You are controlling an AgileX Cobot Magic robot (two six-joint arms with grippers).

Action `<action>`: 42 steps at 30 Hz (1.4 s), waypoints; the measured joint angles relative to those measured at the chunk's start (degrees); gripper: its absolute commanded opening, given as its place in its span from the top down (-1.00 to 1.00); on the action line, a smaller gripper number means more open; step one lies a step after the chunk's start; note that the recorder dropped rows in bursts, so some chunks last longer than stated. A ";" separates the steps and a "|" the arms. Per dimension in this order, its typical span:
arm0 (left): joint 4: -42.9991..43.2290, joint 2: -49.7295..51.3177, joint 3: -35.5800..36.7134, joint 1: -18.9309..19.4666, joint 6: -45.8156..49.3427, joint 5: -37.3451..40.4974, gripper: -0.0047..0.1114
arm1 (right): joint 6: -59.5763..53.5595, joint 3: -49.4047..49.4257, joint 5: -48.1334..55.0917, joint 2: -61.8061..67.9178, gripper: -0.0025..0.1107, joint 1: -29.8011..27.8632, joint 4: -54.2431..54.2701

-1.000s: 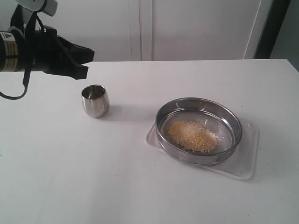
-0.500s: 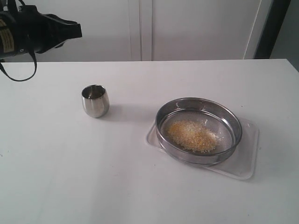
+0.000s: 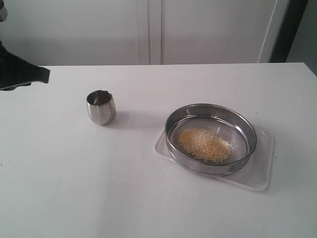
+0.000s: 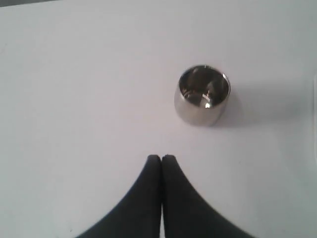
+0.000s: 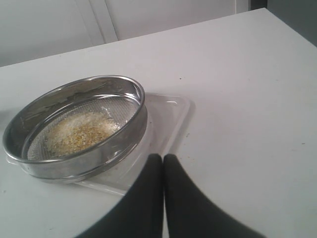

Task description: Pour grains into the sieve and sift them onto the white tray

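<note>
The sieve rests on the white tray at the right of the table. A heap of yellow and pale grains lies on its mesh. My left gripper is shut and empty at the far left edge, well apart from the small steel cup, which stands upright. My right gripper is shut and empty, close to the tray's edge in the right wrist view; it does not show in the exterior view.
The white table runs back to a pale wall with cabinet seams. A dark vertical strip stands at the back right. The table's right edge lies beyond the tray.
My left arm has drawn back to the left and downward, away from the steel cup, until only its tip shows at the frame's edge. The cup, sieve and tray have not moved.
</note>
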 measured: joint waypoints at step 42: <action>-10.40 -44.44 29.15 18.32 18.36 13.95 0.92 | 0.52 0.00 0.00 0.00 0.96 0.00 0.00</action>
